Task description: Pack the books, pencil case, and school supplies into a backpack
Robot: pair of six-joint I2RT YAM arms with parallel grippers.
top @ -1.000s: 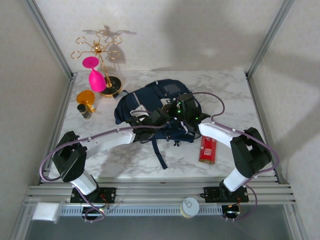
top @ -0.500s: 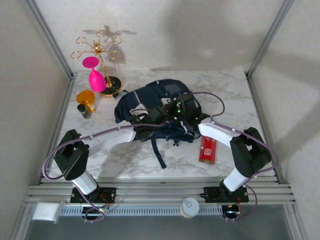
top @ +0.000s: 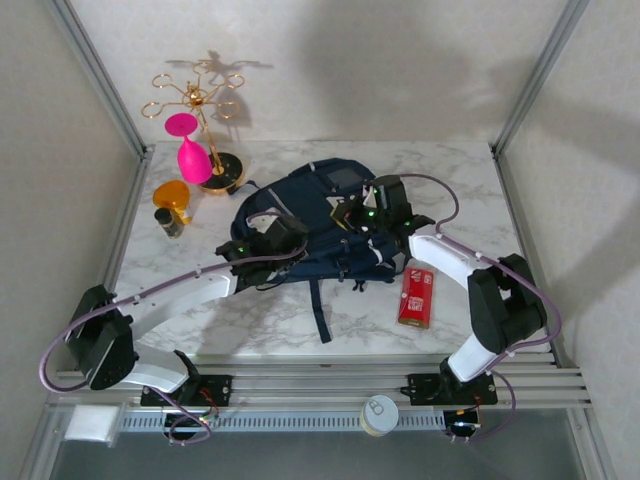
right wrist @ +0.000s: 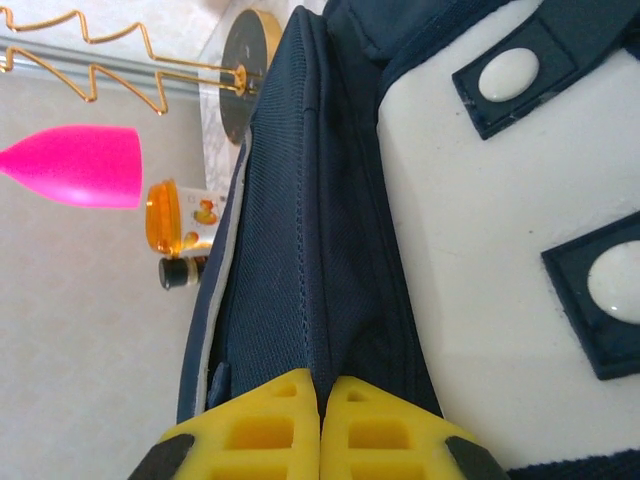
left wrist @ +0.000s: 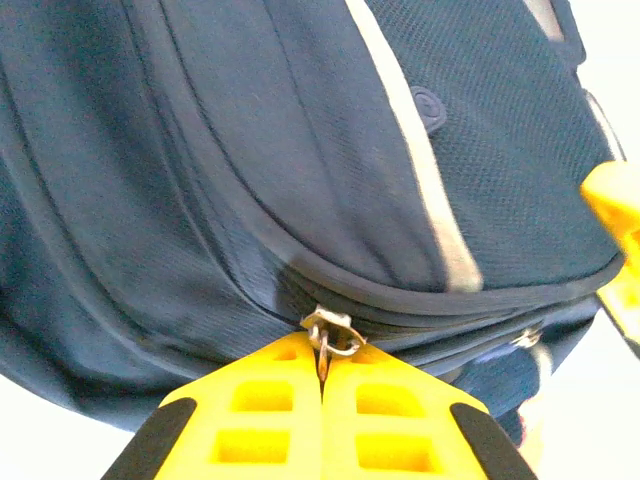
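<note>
The navy backpack (top: 322, 205) lies in the middle of the table, its dark straps trailing toward me. My left gripper (top: 287, 234) is at its left side, shut on the metal zipper pull (left wrist: 331, 335) of a curved zip seam on the backpack (left wrist: 250, 150). My right gripper (top: 354, 216) is on the bag's right part, shut on a fold of the backpack's navy fabric (right wrist: 322, 300) beside the white buckle patches (right wrist: 508, 75). The red pack of school supplies (top: 416, 297) lies on the table to the bag's right. The books and the pencil case are hidden or out of view.
A gold stand holding a pink glass (top: 191, 152) stands at the back left. An orange object (top: 172, 194) and a small dark bottle (top: 168, 222) sit just in front of it. A round can (top: 380, 413) rests on the front rail.
My left arm has swung left, carrying the zipper pull from the bag's middle to its left side. My right gripper has shifted slightly right and back with the fabric.
</note>
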